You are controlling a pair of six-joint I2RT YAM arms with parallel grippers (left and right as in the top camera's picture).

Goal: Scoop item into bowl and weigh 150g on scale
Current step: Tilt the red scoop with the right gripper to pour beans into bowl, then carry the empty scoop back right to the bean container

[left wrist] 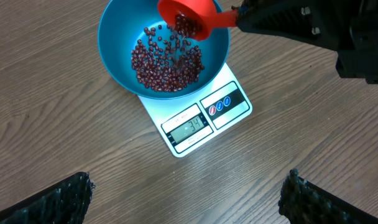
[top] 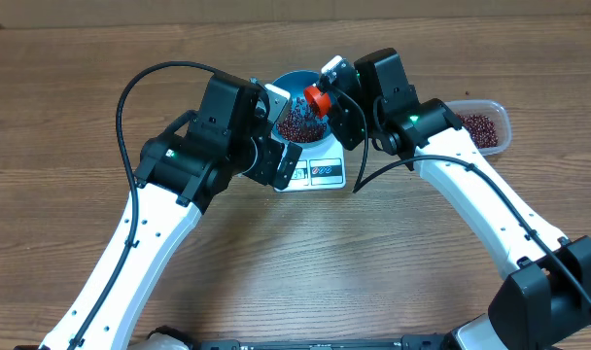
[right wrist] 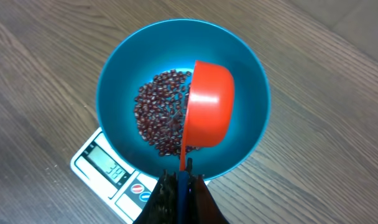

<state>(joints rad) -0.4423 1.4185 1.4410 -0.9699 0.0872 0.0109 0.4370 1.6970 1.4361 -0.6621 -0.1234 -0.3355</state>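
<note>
The blue bowl [right wrist: 120,74] stands on the white scale [right wrist: 105,165], with a layer of dark red beans [right wrist: 161,112] on its bottom. My right gripper [right wrist: 183,183] is shut on the handle of a red scoop [right wrist: 211,102], which is tipped on its side over the bowl. In the left wrist view beans [left wrist: 164,62] spill from the scoop [left wrist: 189,15] into the bowl [left wrist: 117,37]. My left gripper [left wrist: 186,190] hangs open high beside the bowl, at the left edge of the scale [left wrist: 204,118], holding nothing.
A clear plastic tub [top: 480,126] with more beans sits at the right, behind the right arm. Both arms crowd around the bowl [top: 286,80] and the scale [top: 325,173] at the table's middle back.
</note>
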